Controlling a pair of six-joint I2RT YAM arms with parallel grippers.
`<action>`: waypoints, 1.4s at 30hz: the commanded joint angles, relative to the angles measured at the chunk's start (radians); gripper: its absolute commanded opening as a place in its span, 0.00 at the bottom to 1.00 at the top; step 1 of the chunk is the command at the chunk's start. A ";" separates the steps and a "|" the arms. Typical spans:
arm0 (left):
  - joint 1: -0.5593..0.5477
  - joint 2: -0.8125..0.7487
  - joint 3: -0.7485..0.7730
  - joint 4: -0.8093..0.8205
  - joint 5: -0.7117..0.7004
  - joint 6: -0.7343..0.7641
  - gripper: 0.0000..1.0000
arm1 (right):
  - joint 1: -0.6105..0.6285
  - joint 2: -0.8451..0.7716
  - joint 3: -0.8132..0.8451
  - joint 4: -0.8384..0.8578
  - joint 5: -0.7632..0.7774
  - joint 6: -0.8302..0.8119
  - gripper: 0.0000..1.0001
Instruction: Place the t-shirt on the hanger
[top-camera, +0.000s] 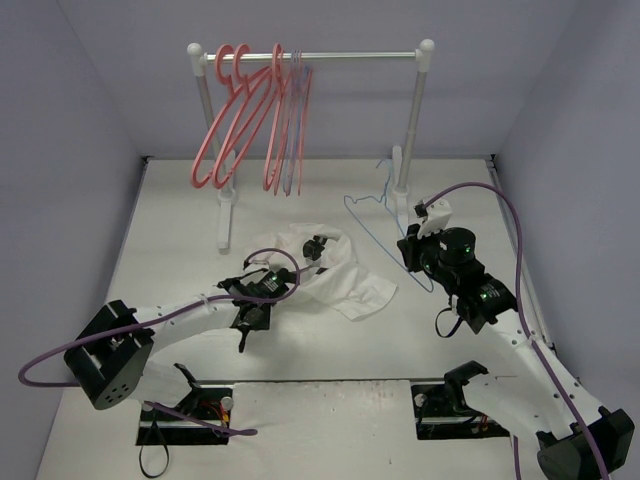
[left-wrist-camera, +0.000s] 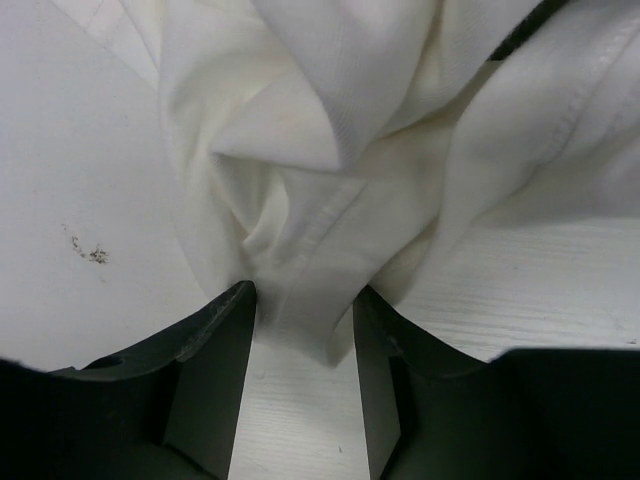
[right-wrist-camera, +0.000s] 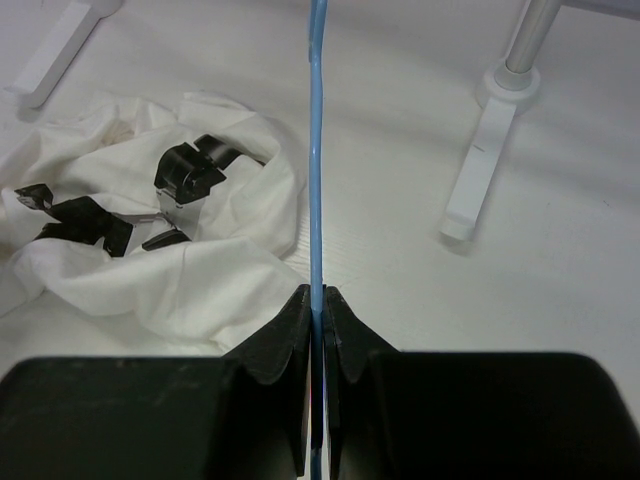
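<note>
The white t-shirt (top-camera: 345, 280) lies crumpled on the table in the middle. My left gripper (top-camera: 318, 248) is at its left edge. In the left wrist view this gripper (left-wrist-camera: 303, 300) is open, with a fold of the t-shirt (left-wrist-camera: 330, 120) reaching in between its fingertips. The thin light-blue hanger (top-camera: 372, 222) is held up at a tilt to the right of the t-shirt, its hook toward the rack. My right gripper (right-wrist-camera: 318, 295) is shut on the hanger's wire (right-wrist-camera: 317, 150), just right of the t-shirt (right-wrist-camera: 200, 270).
A white clothes rack (top-camera: 320, 57) stands at the back with several pink hangers (top-camera: 240, 120) on its rail. Its feet (top-camera: 225, 220) and right post (right-wrist-camera: 480, 160) stand on the table near the hanger. Grey walls close in both sides.
</note>
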 joint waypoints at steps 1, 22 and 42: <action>0.000 -0.028 0.052 0.010 -0.058 0.014 0.37 | 0.004 -0.003 0.018 0.072 -0.014 0.009 0.04; 0.027 -0.265 0.359 -0.216 -0.196 0.361 0.00 | 0.006 -0.057 0.193 -0.052 -0.519 -0.133 0.00; 0.267 -0.160 0.607 -0.237 -0.001 0.605 0.00 | 0.019 -0.051 0.256 -0.123 -0.815 -0.152 0.00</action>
